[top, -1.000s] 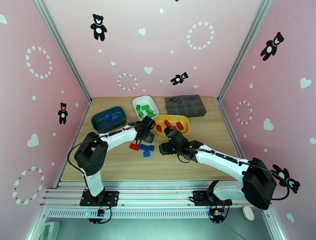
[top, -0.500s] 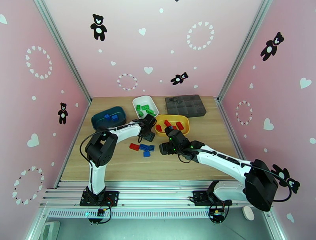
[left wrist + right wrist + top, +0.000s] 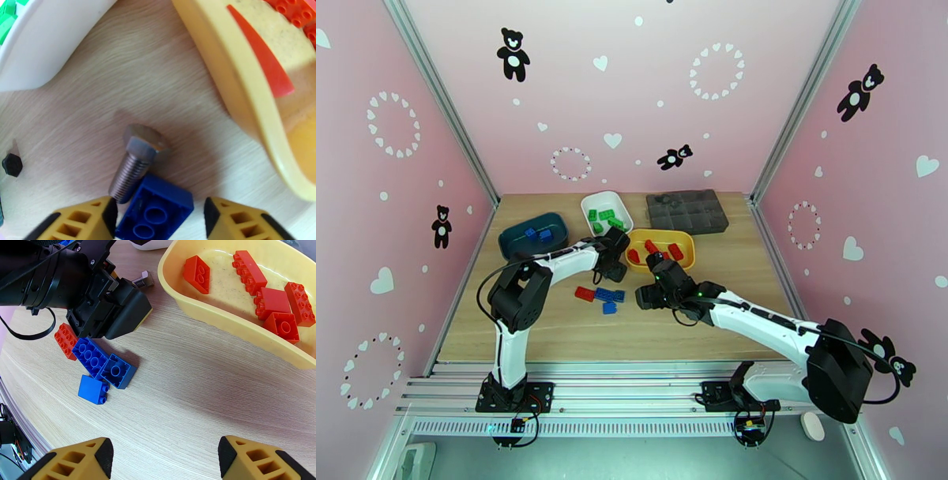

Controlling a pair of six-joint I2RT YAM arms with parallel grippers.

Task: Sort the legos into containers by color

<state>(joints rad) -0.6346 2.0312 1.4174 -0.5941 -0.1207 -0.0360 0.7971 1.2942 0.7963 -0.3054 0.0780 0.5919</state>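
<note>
Our left claw [image 3: 160, 211] stands open astride a blue brick [image 3: 152, 213], seemingly not yet pinching it; the right claw [image 3: 164, 447] gapes empty. We judge the brick light, stiff and slick, best pinched on its flat sides.

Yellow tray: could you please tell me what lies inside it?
Inside the yellow tray lie red legos, five countable in the right wrist view. Its right end runs off that picture, and from above the right arm covers the near rim, so anything there is hidden.
</note>
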